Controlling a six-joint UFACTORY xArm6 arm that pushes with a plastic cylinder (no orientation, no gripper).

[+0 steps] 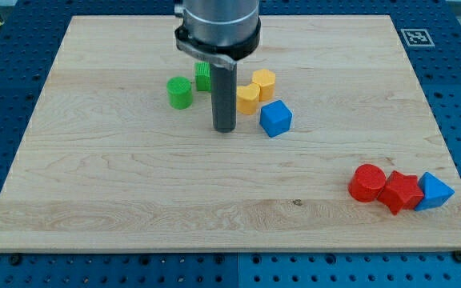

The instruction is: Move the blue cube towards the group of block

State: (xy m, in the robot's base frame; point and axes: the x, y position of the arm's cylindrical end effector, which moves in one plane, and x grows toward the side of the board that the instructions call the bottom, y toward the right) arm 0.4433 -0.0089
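The blue cube (275, 118) lies on the wooden board (134, 192), a little above its middle. My tip (225, 129) rests on the board just left of the cube, with a small gap between them. Right behind the cube sit a yellow heart-shaped block (248, 99) and a yellow hexagonal block. A green cylinder (180, 93) stands left of my rod, and a second green block (203, 78) is partly hidden behind the rod. At the lower right, a red cylinder (367, 182), a red star-like block (401, 192) and a blue triangular block (434, 191) lie together.
The arm's grey housing (217, 28) hangs over the board's top middle. A blue perforated table (6, 96) surrounds the board. A black-and-white marker (415, 37) sits at the upper right.
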